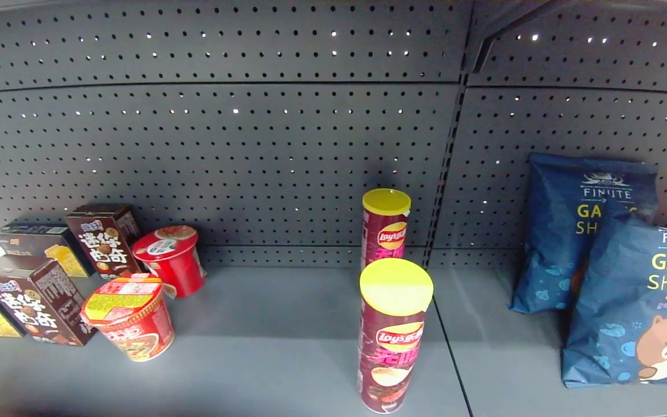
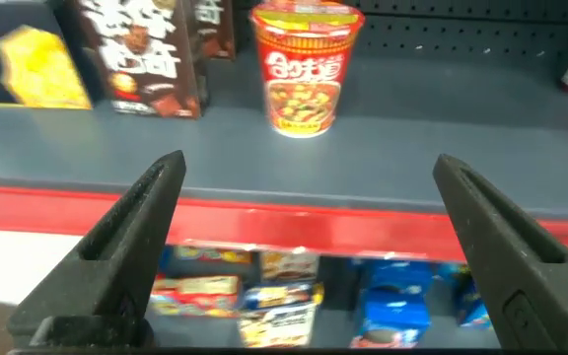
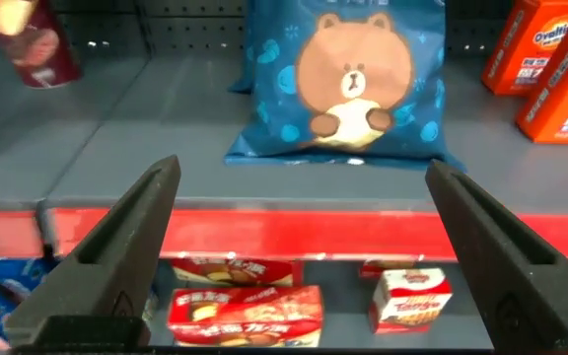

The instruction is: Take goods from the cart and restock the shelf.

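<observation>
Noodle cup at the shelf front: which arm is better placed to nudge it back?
Left, probably: the left gripper, open, faces the noodle cup head-on; the right gripper faces the bear bag instead.

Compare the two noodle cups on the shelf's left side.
The front cup has a yellow-and-red lid and a printed side; the rear cup is plainer red with a red-and-white lid. The front cup stands near the front of the shelf, the rear cup farther back. Both are tapered, lidded and standing.
</observation>
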`<state>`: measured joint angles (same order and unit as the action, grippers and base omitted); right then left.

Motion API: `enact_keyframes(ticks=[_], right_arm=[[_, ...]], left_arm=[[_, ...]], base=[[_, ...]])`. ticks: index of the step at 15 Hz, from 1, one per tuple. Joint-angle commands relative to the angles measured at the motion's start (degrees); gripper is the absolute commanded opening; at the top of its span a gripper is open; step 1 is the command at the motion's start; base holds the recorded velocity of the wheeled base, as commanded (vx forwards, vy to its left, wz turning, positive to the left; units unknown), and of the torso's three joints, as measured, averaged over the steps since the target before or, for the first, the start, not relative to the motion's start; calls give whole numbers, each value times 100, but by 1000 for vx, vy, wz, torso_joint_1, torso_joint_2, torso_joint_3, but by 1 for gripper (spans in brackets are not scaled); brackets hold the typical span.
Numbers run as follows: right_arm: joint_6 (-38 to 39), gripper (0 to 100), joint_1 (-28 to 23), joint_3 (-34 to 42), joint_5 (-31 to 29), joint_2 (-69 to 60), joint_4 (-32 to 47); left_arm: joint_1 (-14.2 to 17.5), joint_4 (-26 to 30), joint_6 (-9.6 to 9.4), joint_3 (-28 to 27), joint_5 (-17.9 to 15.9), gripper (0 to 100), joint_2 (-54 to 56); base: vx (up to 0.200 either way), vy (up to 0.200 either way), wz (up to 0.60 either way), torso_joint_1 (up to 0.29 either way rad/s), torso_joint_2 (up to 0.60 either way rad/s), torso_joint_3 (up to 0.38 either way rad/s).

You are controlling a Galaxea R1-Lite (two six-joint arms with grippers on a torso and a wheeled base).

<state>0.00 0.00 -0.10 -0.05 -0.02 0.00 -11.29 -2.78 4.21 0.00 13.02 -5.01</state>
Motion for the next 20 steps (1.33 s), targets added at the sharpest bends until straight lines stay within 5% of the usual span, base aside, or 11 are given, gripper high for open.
enact_keyframes(ticks=[1, 3, 15, 20], right_arm=[[0, 100, 9, 1, -4, 2, 0], [0, 100, 9, 1, -4, 2, 0], [0, 100, 9, 1, -4, 2, 0], [0, 100, 9, 1, -4, 2, 0]], left_arm=[[4, -3, 124, 0, -1, 100, -9], [4, -3, 300, 0, -1, 100, -9], [4, -12, 291, 0, -89, 100, -9], [4, -3, 318, 0, -98, 100, -9]], base=[[0, 0, 0, 0, 0, 0], [0, 0, 0, 0, 0, 0], [0, 0, 0, 0, 0, 0], [-120, 0, 0, 1, 3, 0]])
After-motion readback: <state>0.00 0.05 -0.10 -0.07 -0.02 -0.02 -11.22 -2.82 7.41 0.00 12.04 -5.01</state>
